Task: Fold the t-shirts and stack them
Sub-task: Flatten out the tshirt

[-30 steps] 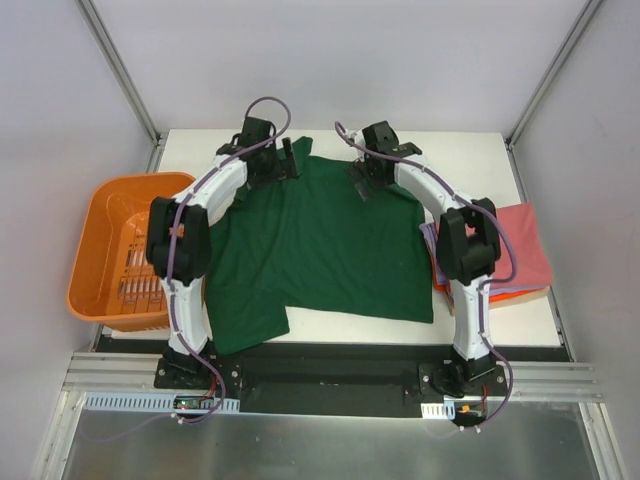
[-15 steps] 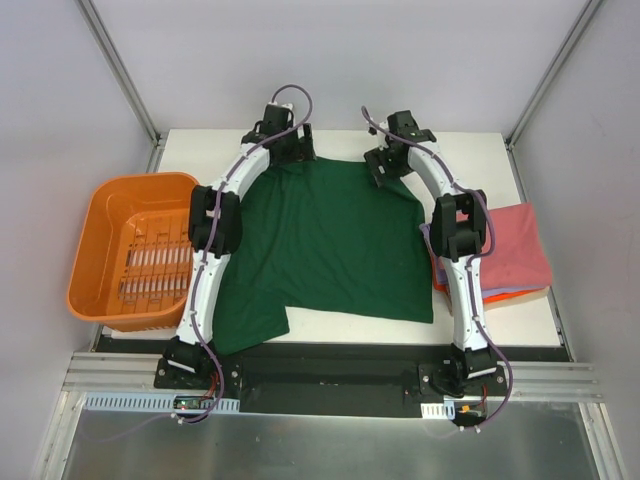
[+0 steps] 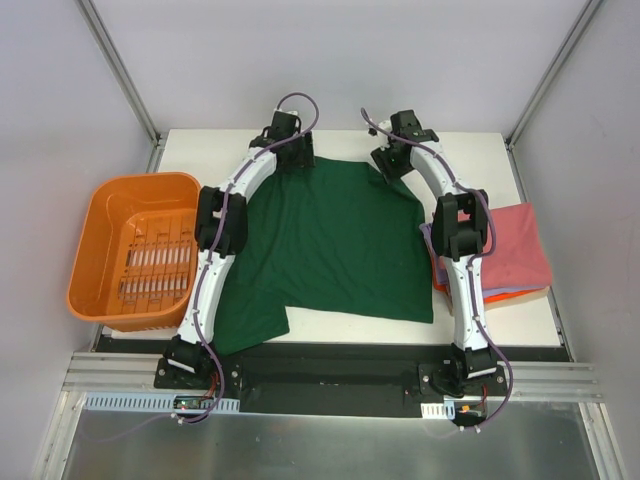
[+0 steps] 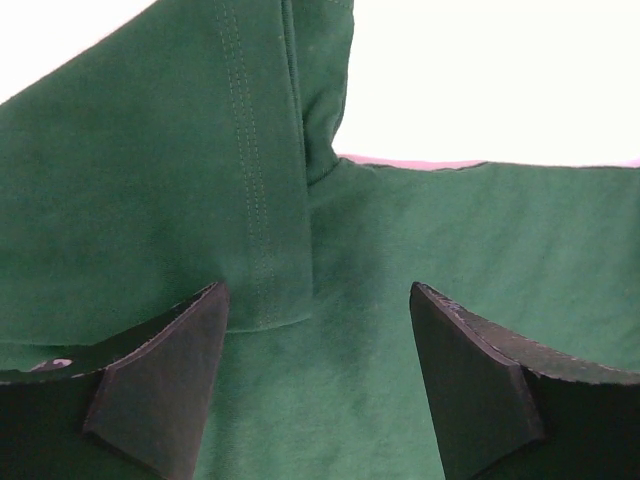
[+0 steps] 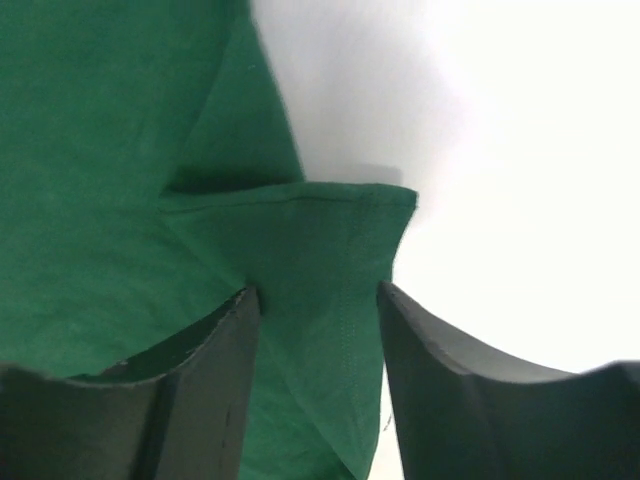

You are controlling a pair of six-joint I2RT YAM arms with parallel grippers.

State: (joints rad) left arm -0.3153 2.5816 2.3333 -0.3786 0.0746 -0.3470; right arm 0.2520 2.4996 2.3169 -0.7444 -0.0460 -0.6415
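Observation:
The dark green t-shirt [image 3: 330, 250] lies spread flat on the white table. My left gripper [image 3: 291, 152] is at its far left corner and my right gripper [image 3: 390, 165] at its far right corner. In the left wrist view the left gripper [image 4: 318, 385] is open, jaws apart over green cloth [image 4: 420, 250] with a stitched fold. In the right wrist view the right gripper [image 5: 318, 390] is open, with a hemmed corner of green cloth [image 5: 340, 260] between its fingers. A folded stack sits at the right: pink-red [image 3: 520, 245] on top, lavender [image 3: 430, 236] and orange [image 3: 500, 296] edges below.
An orange slotted plastic basket [image 3: 100, 215] stands on the table's left side. The table [image 3: 460, 150] has metal frame posts at its far corners. Both arms arch over the shirt's left and right sides.
Both grippers have moved away from the bases to the shirt's far edge. The shirt's far edge lies about as it did before.

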